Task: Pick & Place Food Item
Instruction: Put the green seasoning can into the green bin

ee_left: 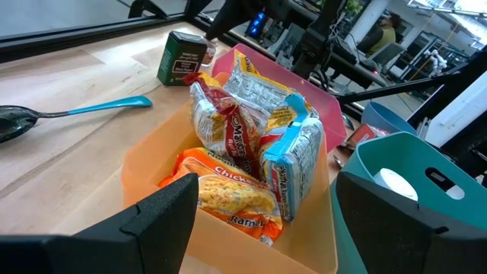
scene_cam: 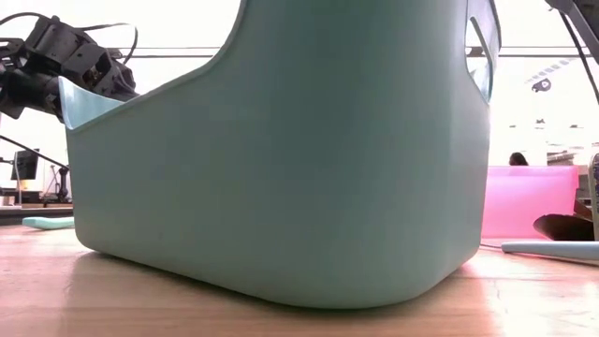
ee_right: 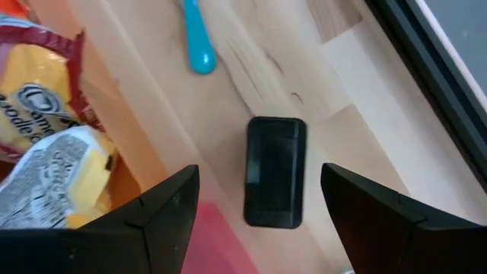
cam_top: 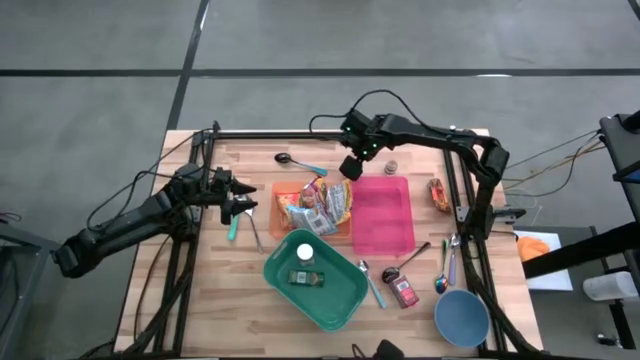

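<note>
The teal bin [scene_cam: 281,159] fills the low view. The small dark box [ee_right: 275,171] stands upright on the table, directly below the right claw [ee_right: 259,198], between its spread, empty fingers. Its top's long axis runs along the claw's forward line. Noodle packets [ee_right: 46,152] sit beside it. The left claw [ee_left: 259,221], also spread, points toward them.

Robotics lab or workshop: butcher-block table [cam_top: 240,300] in a black metal frame [cam_top: 300,134] on bare concrete floor [cam_top: 100,60], cabling around the rig, equipment stands [ee_left: 319,30] and a seated person [ee_left: 384,30] in the far background.
</note>
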You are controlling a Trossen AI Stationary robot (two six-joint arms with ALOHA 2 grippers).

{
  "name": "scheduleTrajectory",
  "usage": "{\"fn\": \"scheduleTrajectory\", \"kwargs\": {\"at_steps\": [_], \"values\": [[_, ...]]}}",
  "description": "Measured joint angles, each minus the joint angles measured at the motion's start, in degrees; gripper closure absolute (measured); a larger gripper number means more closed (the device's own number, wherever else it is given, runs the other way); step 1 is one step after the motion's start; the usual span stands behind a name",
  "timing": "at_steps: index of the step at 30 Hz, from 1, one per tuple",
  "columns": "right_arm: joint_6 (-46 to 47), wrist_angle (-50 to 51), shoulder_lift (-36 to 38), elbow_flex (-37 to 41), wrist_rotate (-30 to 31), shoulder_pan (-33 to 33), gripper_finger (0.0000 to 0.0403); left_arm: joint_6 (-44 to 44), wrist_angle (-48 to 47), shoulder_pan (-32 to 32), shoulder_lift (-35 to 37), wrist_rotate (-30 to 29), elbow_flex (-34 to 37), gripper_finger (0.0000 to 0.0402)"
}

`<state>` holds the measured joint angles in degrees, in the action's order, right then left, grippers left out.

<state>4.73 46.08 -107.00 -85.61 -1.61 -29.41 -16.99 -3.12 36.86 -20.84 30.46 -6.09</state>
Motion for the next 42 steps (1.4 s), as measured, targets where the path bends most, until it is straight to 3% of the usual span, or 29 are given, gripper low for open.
{"fn": "scheduleTrajectory", "kwargs": {"at_steps": [22, 36, 42], "values": [[1.3, -10.2, 0.0, 10.2, 0.0, -0.4, 0.0136, 0.0, -0.2, 0.0, 0.0, 0.0, 0.0, 0.0087], [2.4, -12.6, 0.0, 11.3, 0.0, -0.4, 0.0273, 0.0, -0.1, 0.0, 0.0, 0.0, 0.0, 0.0087], [2.4, -12.6, 0.0, 11.1, 0.0, -0.4, 0.0280, 0.0, -0.1, 0.0, 0.0, 0.0, 0.0, 0.0087]]}}
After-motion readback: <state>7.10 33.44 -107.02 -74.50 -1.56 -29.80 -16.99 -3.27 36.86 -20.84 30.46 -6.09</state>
